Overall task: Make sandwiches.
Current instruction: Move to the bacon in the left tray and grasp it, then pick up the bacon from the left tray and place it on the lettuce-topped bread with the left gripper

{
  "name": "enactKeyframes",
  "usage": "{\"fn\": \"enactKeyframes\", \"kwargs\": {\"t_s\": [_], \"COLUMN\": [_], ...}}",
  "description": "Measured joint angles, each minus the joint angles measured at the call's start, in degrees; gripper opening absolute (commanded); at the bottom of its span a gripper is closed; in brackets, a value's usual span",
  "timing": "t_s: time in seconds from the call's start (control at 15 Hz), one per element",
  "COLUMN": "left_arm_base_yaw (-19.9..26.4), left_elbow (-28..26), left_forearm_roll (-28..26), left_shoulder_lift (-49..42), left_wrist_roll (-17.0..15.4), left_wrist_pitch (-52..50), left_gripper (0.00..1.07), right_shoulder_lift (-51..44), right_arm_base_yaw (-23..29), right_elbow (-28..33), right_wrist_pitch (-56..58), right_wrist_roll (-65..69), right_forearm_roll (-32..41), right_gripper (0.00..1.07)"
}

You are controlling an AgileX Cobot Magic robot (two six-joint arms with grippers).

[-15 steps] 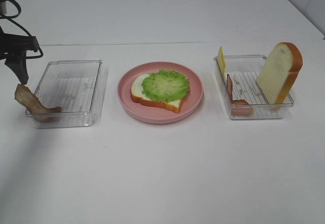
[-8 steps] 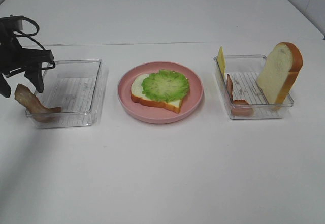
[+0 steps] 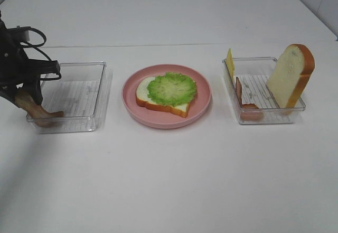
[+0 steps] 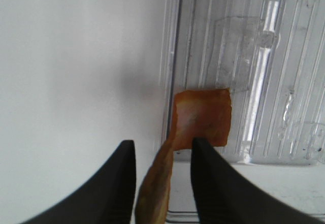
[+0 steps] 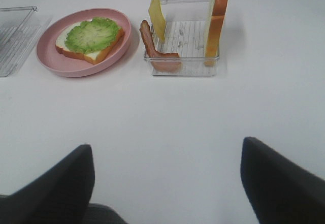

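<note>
The right tool [image 5: 165,145] hangs wide open and empty over the bare white worktop [image 3: 169,185]. At centre frame, the pink plate [image 3: 203,105] carries a flat bread slice [image 3: 143,93] topped with lettuce [image 3: 171,89]. To its right, the right tray [image 3: 264,118] holds a second bacon strip [image 3: 246,106], a cheese slice [image 3: 230,61] and an upright bread slice [image 3: 290,74]. At the left edge, the left tool [image 3: 26,100] straddles a draped bacon strip [image 3: 41,115] hanging over the left tray [image 3: 100,93] rim. Its jaws are half closed, and I cannot tell whether they pinch the strip.
</note>
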Motion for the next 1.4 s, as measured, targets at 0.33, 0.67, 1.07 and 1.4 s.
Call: {"fn": "enactKeyframes", "kwargs": {"t_s": [0.33,0.67,1.07,1.4], "left_arm_base_yaw": [0.0,0.0,-0.1,-2.4], "left_elbow": [0.0,0.0,-2.9,-4.2], "left_forearm_roll": [-0.1,-0.6,-11.7,-42.0], "left_shoulder_lift": [0.0,-0.3,-4.0,-4.1], "left_wrist_roll": [0.3,2.8,9.5,29.0], "left_wrist_pitch": [0.0,0.0,-1.1,-5.7], "left_gripper": [0.05,0.00,0.00,0.00], "right_shoulder_lift": [0.0,0.0,0.0,0.0], "right_arm_base_yaw": [0.0,0.0,0.0,0.0], "right_elbow": [0.0,0.0,0.0,0.0], "right_wrist_pitch": [0.0,0.0,0.0,0.0], "right_wrist_roll": [0.0,0.0,0.0,0.0], "right_forearm_roll": [0.0,0.0,0.0,0.0], "right_gripper": [0.75,0.75,0.75,0.75]}}
